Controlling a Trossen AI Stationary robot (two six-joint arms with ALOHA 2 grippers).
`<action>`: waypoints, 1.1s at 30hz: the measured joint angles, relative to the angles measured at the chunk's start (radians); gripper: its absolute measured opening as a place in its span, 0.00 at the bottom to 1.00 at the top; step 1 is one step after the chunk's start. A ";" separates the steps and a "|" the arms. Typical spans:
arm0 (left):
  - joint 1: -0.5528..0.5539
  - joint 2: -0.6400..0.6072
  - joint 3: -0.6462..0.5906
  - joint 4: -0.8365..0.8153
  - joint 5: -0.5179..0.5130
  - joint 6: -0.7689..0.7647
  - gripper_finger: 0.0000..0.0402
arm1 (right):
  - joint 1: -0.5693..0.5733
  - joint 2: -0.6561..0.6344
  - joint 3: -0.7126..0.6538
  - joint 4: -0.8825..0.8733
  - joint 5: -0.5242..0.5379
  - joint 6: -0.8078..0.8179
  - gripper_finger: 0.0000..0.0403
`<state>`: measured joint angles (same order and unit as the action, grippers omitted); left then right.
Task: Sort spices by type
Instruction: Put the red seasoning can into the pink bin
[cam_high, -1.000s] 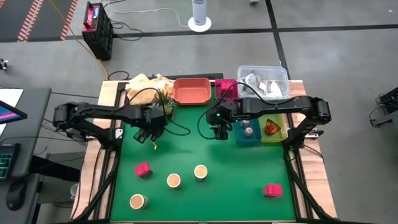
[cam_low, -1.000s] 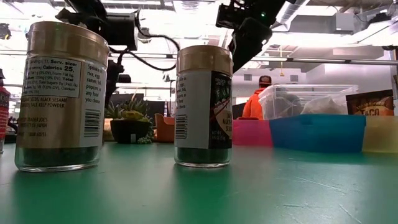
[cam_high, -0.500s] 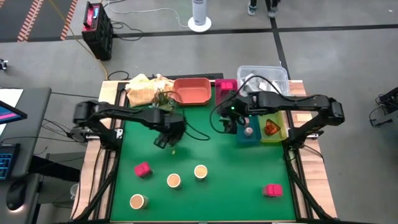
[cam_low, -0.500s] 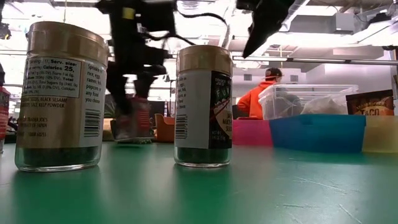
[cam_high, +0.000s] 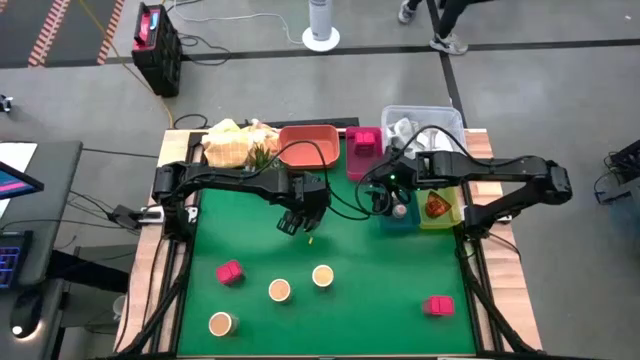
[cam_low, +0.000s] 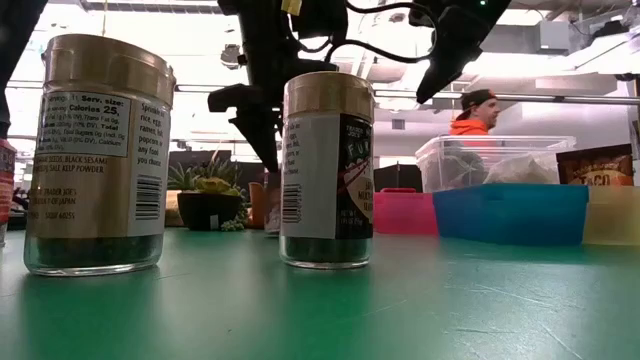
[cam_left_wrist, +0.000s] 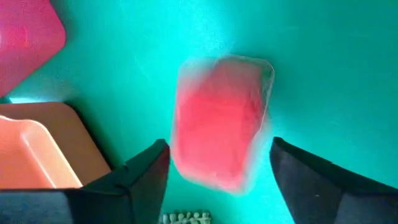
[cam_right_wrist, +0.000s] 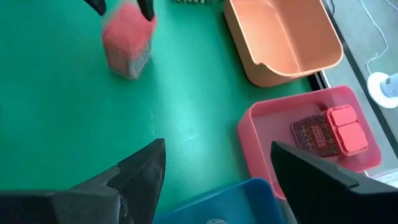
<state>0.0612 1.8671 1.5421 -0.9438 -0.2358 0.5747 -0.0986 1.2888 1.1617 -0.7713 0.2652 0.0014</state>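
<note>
The left gripper (cam_high: 300, 216) has swung in from nine o'clock to mid-counter (cam_high: 380, 290), fingers apart. The red-capped jar (cam_right_wrist: 127, 46) beneath it looks released, though blur hides contact, and it is still unsorted. The right gripper (cam_high: 384, 197), spread, hovers by the blue tray (cam_high: 390, 228) at two o'clock. Loose: three tan-capped jars (cam_high: 279, 290), two more red-capped jars.

Green table (cam_high: 370, 290): 3 tan-capped jars, trays (cam_high: 308, 146)
</note>
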 joint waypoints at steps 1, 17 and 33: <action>0.000 0.000 0.000 0.004 0.000 0.000 0.69 | 0.000 -0.008 -0.007 0.008 0.000 0.001 0.79; 0.059 -0.236 -0.222 0.098 0.119 -0.212 0.70 | -0.009 0.005 -0.008 0.070 -0.001 0.031 0.79; -0.040 -0.716 -0.629 0.467 -0.032 -0.450 0.66 | 0.064 0.416 0.139 0.363 -0.002 0.276 0.79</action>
<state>0.0212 1.1509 0.9134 -0.4767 -0.2679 0.1247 -0.0349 1.7047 1.3011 -0.4080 0.2630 0.2772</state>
